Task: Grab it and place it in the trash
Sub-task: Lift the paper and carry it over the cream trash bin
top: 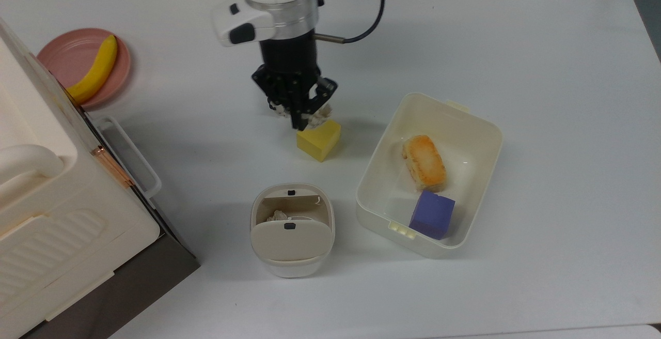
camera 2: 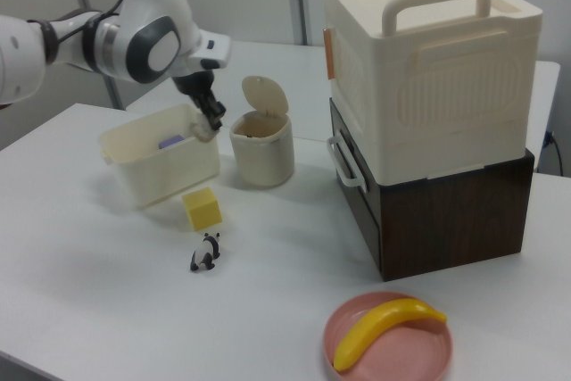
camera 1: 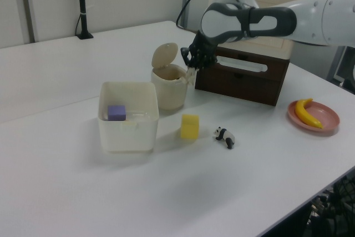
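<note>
Tissue wad [top: 321,115] is pinched between the closed fingers of the gripper [top: 301,113], lifted clear of the table [top: 516,44]. In the left view it is held just beside the trash bin [camera 1: 170,86], whose flap lid [camera 1: 164,56] stands open. Below, the yellow cube [camera 1: 189,126] and the panda figurine [camera 1: 224,136] are left on the table.

Open flap lid [camera 1: 165,55] upright behind the trash [camera 1: 170,86] mouth; tub [camera 1: 128,116] close beside.
</note>
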